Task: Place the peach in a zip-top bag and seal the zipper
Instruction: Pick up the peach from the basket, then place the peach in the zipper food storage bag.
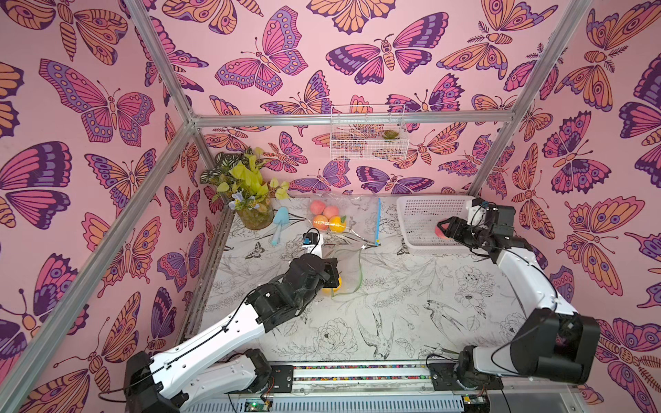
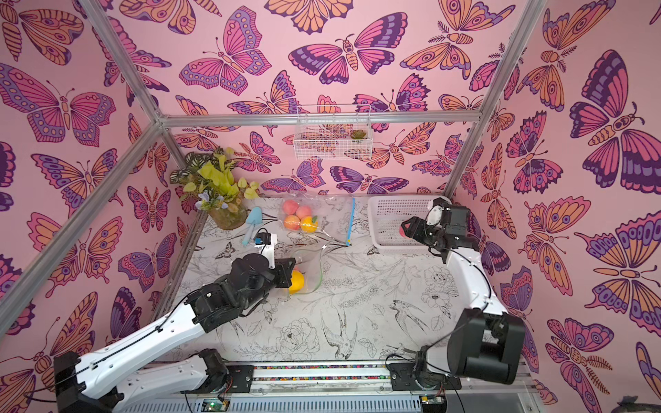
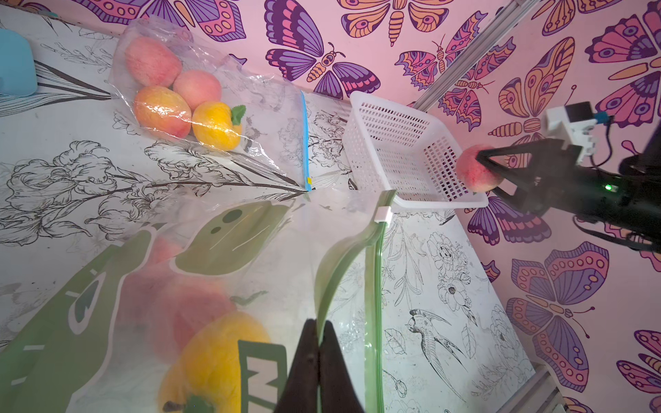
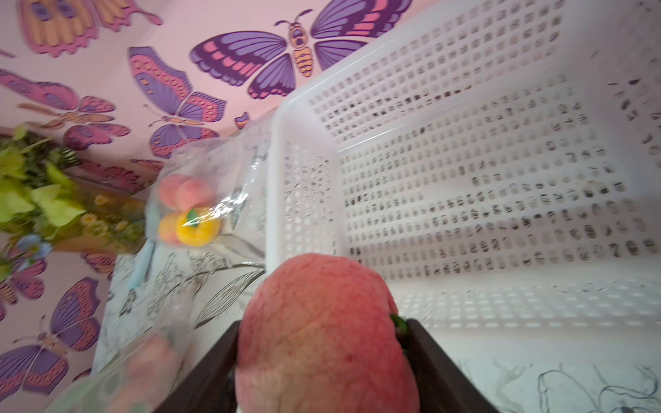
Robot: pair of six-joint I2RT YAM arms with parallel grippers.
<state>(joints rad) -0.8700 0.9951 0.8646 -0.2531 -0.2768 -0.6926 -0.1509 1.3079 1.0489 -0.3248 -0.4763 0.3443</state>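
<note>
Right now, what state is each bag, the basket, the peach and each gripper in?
green zip-top bag, mouth open, fruit inside.
left gripper, shut on the green zip-top bag's upper lip.
right gripper, shut on the peach.
peach, gripped over the white basket.
white basket, upright on the table.
clear bag, lying flat, four fruits inside, blue zipper looks shut.

The right gripper [image 4: 323, 323] clamps the peach [image 4: 322, 343] between its two dark fingers [image 4: 432, 354]. The white perforated basket [image 4: 307, 114] stands on the table [image 4: 536, 382] just beyond. A clear bag [image 4: 236, 161] containing peaches and a yellow fruit [image 4: 195, 229] lies beside the basket wall, near the table's wall-side edge.
</note>
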